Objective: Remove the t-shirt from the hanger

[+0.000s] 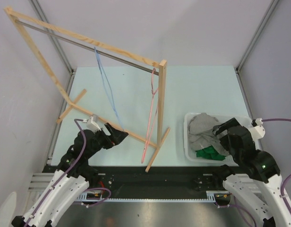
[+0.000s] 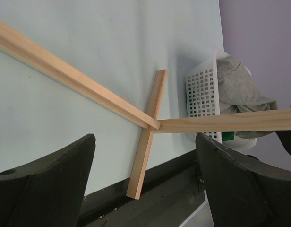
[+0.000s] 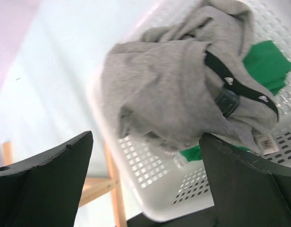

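Observation:
The grey t-shirt (image 1: 204, 130) lies crumpled in the white basket (image 1: 188, 142) at the right, on top of a green garment (image 1: 209, 152). In the right wrist view the t-shirt (image 3: 174, 80) drapes over the basket's rim (image 3: 150, 189), free of the fingers. My right gripper (image 1: 226, 131) hangs just above it, open and empty (image 3: 145, 137). A pink hanger (image 1: 151, 113) and a blue hanger (image 1: 106, 90) hang bare on the wooden rack (image 1: 162, 94). My left gripper (image 1: 119, 137) stands open and empty (image 2: 145, 142) by the rack's base bar.
The rack's base bar (image 2: 74, 80) and cross foot (image 2: 145, 142) lie on the pale table right in front of the left fingers. The basket (image 2: 202, 94) stands to the right of the rack's right post. Grey walls close in the table on three sides.

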Tool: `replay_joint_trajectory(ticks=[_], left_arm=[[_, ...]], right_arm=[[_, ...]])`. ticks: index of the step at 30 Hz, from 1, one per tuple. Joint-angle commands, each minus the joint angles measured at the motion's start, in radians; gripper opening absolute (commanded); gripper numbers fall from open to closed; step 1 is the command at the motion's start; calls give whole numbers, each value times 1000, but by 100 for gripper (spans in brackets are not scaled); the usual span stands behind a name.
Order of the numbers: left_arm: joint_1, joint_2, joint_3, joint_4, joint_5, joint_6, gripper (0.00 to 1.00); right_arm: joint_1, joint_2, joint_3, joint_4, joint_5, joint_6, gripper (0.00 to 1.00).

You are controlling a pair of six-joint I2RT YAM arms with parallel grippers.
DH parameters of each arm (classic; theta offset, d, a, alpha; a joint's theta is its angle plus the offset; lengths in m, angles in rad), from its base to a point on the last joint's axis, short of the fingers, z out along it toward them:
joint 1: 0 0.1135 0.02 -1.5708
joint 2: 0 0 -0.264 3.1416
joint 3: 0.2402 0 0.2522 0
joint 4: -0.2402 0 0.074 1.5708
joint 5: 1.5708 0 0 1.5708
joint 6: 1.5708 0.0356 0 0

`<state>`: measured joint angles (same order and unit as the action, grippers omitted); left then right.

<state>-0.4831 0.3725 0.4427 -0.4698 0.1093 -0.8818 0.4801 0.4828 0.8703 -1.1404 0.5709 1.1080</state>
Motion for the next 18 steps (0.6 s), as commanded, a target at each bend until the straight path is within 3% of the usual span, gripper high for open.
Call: replay_joint_trajectory(ticks=[1,7,11,14,18], left_arm=[[3,-6,-12,68,70,3,91],[0,-17,-30,123,162,4,92],[-2,-23,-59,166,248,7,93],[-5,-38,-91,223,314,6,93],[-9,-56,-131,331,421,-5,95]], right_arm=[[-5,-33,93,-6,-113,-91,100],[-5,-12,76,162,-385,-266,100],[-5,7,29,234,-494,-283,100],[-3,-36,-57,397,-659,-277,100],[-1,-127,-149,528,-753,-249,100]])
